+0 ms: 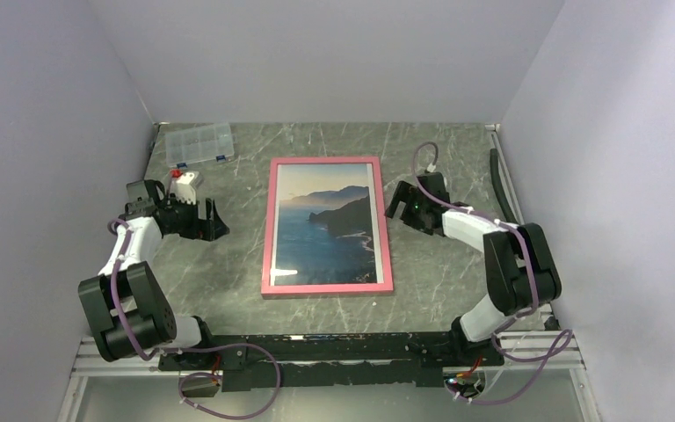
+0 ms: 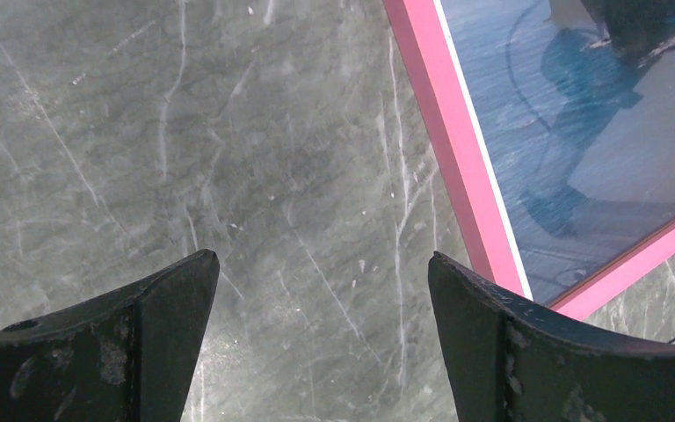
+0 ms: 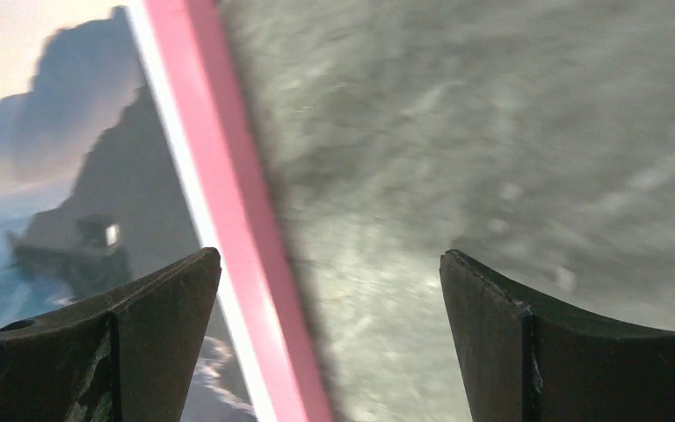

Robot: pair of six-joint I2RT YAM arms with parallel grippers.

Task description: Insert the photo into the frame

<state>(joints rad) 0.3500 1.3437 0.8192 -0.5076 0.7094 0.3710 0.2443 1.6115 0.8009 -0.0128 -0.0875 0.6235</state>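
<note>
Right hand (image 3: 330,264) open; photo (image 1: 327,224) inside pink frame (image 1: 267,229).

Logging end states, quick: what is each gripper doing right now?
Left gripper: open, holding nothing, over the table beside the frame.
Right gripper: open, holding nothing, by the frame's edge.

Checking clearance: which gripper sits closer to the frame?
The right gripper, right beside the frame at its right edge; the left gripper stands well off the left edge.
</note>
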